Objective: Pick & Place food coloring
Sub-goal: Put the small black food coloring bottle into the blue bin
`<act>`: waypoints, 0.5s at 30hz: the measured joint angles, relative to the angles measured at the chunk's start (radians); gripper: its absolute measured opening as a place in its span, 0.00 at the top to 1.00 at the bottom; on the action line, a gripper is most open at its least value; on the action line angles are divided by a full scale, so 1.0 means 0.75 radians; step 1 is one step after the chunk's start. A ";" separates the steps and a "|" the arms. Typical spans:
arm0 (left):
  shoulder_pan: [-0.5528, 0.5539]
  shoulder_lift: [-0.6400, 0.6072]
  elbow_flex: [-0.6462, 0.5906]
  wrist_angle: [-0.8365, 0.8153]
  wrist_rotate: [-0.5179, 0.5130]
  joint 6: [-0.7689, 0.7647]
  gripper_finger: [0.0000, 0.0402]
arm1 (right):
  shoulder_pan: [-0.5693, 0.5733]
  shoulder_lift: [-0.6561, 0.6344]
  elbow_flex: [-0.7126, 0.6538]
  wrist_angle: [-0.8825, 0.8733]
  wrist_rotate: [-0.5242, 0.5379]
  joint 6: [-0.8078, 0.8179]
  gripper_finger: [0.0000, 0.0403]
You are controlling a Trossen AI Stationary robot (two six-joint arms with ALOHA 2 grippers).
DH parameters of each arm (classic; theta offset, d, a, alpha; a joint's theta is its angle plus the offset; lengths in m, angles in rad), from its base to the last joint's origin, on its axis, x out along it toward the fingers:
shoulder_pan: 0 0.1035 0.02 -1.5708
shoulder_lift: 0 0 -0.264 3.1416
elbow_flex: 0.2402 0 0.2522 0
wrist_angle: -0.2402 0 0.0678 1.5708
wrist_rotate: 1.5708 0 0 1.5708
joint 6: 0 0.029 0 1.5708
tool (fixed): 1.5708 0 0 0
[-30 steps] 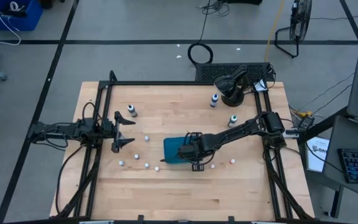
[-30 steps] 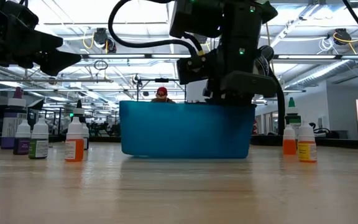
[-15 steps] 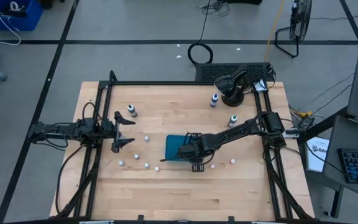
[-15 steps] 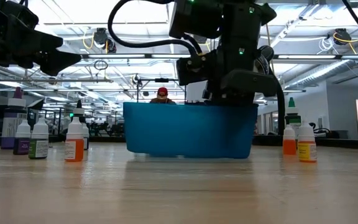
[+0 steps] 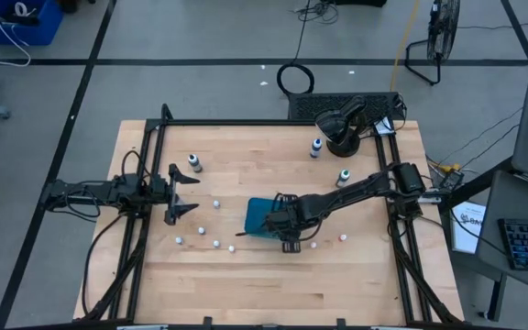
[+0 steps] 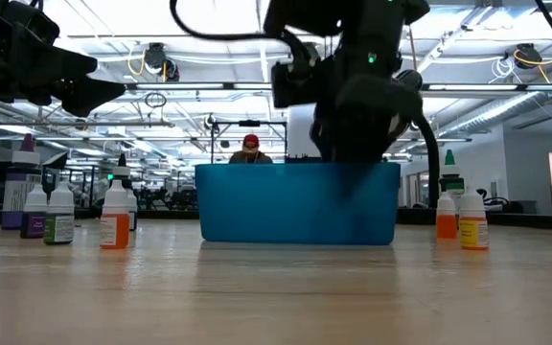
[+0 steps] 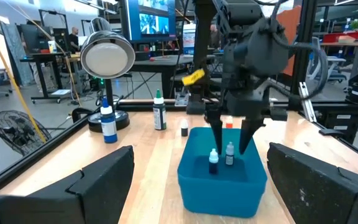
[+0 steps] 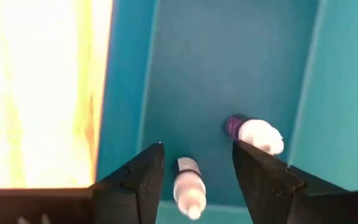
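Observation:
The teal tray (image 5: pixel 257 218) sits mid-table. Two small food coloring bottles stand inside it, one (image 7: pixel 213 162) beside the other (image 7: pixel 229 154). My right gripper (image 8: pixel 197 155) hangs open above them, pointing down. One white-capped bottle (image 8: pixel 188 186) stands between its fingers with gaps on both sides, and the purple-labelled one (image 8: pixel 253 134) is just past one fingertip. My left gripper (image 5: pixel 180 194) waits open at the table's left. More small bottles (image 5: pixel 216 244) stand on the wood left of the tray.
Three taller bottles stand apart on the table (image 5: pixel 194 163) (image 5: pixel 316 147) (image 5: pixel 344 177). A black round object (image 5: pixel 342 124) sits at the far right corner. Small bottles (image 5: pixel 314 244) (image 5: pixel 343 237) stand right of the tray. A person (image 6: pixel 250 146) shows beyond the table.
My right gripper has opened over the tray and let go of the small bottle, which now stands on the tray's floor. The tray has slid slightly toward the table's right edge.

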 joint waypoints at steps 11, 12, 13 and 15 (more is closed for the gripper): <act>0.000 0.000 0.000 0.000 -0.001 0.000 0.09 | 0.000 -0.271 0.001 -0.162 0.001 0.105 0.55; 0.000 0.000 0.000 0.000 -0.001 0.000 0.09 | 0.000 -0.303 0.002 -0.199 0.001 0.134 0.55; 0.000 0.000 0.000 -0.001 -0.001 0.000 0.09 | 0.000 -0.335 0.002 -0.241 0.001 0.162 0.55; 0.000 0.000 0.000 -0.001 -0.001 0.000 0.09 | 0.000 -0.395 0.002 -0.319 0.002 0.221 0.56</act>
